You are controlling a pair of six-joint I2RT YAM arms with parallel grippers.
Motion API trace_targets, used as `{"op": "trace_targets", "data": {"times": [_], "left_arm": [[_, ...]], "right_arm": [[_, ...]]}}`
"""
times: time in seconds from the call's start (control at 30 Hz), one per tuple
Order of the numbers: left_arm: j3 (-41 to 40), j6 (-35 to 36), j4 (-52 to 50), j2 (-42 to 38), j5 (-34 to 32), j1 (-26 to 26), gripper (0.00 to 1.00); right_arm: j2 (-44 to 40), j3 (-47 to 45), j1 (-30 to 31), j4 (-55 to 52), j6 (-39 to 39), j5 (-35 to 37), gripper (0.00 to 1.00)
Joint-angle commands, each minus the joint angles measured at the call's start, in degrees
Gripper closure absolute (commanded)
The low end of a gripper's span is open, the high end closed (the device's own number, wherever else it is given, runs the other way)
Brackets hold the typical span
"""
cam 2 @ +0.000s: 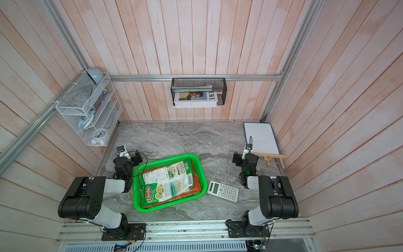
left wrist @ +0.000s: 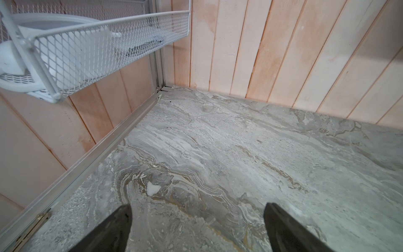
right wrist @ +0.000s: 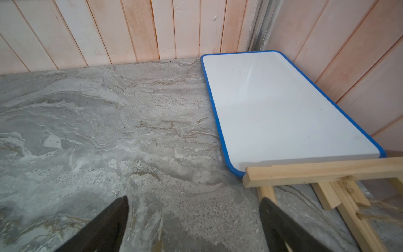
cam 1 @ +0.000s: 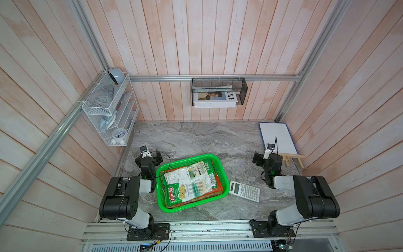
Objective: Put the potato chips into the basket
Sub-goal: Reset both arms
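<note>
Inside the basket (cam 1: 170,210) — potato chips (cam 1: 189,185) stacked | left tool (left wrist: 196,209), right tool (right wrist: 194,203): both apart (over tabletop (left wrist: 218,141))

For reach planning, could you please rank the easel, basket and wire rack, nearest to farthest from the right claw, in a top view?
1. Easel, just right of the right claw.
2. Basket, in the middle, to its left.
3. Wire rack, on the left wall.
</note>
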Motion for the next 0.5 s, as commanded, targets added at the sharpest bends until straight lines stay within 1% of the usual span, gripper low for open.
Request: {"op": "trace_targets", "data": {"times": [0.0, 0.07, 0.13, 0.2, 0.47], "left_arm": [[0.5, 0.59, -0.05, 0.39, 0.43, -0.14, 0.0], [0.45, 0.58, -0.12, 0.3, 0.44, -0.15, 0.0], [0.46, 0.57, -0.11, 0.35, 0.44, -0.14, 0.0], [0.46, 0.59, -0.11, 0.29, 0.44, -0.14, 0.0], [0.3, 0.73, 0.05, 0.27, 0.24, -0.27, 0.0]], "right_arm": [[2.33, -2.14, 0.1, 7.31, 0.51, 1.17, 0.02], [1.52, -1.71, 0.12, 5.2, 0.65, 0.25, 0.02], [2.17, -1.17, 0.12, 5.31, -0.68, -1.92, 0.02], [1.96, -0.8, 0.05, 4.04, -0.41, -1.64, 0.02], [2.22, -1.25, -0.01, 5.48, -0.15, -1.79, 0.02]]}}
